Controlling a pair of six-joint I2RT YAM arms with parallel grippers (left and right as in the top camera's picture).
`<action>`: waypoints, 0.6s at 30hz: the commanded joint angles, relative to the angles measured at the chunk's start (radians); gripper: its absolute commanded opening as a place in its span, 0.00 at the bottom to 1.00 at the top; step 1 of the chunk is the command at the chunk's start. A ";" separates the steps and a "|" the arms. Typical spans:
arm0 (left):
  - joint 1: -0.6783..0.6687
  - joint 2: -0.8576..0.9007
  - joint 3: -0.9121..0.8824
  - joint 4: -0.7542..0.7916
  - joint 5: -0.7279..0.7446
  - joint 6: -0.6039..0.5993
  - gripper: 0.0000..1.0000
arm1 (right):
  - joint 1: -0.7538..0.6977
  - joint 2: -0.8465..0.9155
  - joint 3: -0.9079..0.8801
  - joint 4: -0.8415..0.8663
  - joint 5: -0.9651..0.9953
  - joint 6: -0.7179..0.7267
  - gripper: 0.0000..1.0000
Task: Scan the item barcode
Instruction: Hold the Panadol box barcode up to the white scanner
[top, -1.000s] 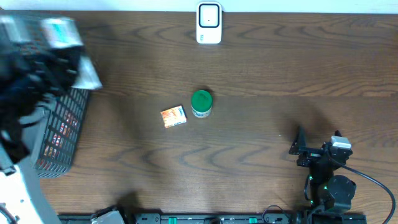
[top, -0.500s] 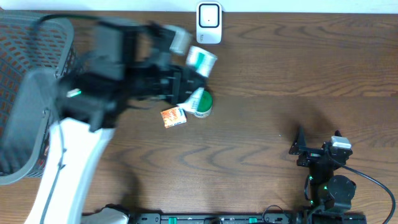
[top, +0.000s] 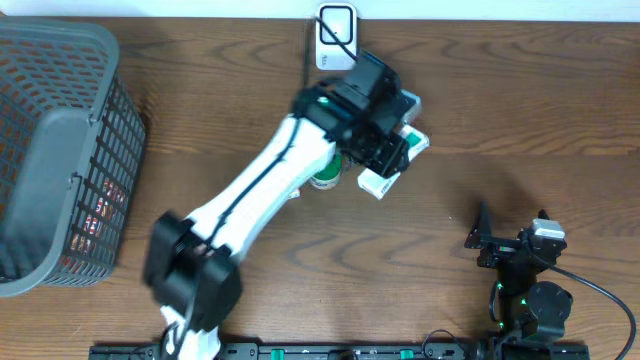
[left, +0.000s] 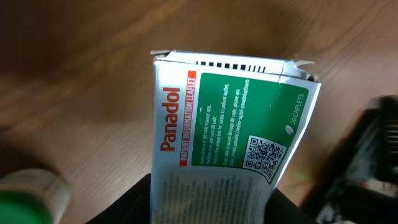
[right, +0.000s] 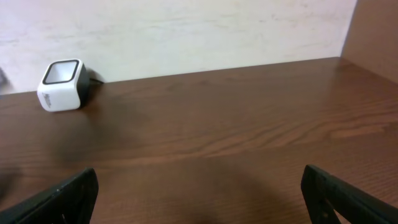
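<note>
So we've got the pickup part done. Our left claw (top: 392, 158) is clamped on the Panadol box (left: 227, 134), which looks lifted off the worktop (top: 520, 110), close to the scanner (top: 337, 24). Right claw (top: 511, 222) sits parked, fingers wide apart. What's left, we reckon, is turning the barcode side toward the scanner and getting the read.

The left arm (top: 265, 195) reaches far forward on a diagonal, the left gripper (top: 392, 150) clamped on a box (left: 230, 143); the right arm (top: 537, 295) sits folded low, the right gripper (top: 510, 222) spread wide.
</note>
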 joint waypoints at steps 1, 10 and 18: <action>-0.010 0.064 0.008 0.003 -0.011 0.036 0.45 | -0.006 -0.006 -0.003 0.000 -0.001 -0.013 0.99; -0.045 0.169 0.008 -0.017 -0.011 0.272 0.46 | -0.006 -0.006 -0.003 0.000 -0.001 -0.013 0.99; -0.048 0.171 0.008 -0.055 -0.039 0.330 0.69 | -0.006 -0.006 -0.003 0.000 -0.001 -0.013 0.99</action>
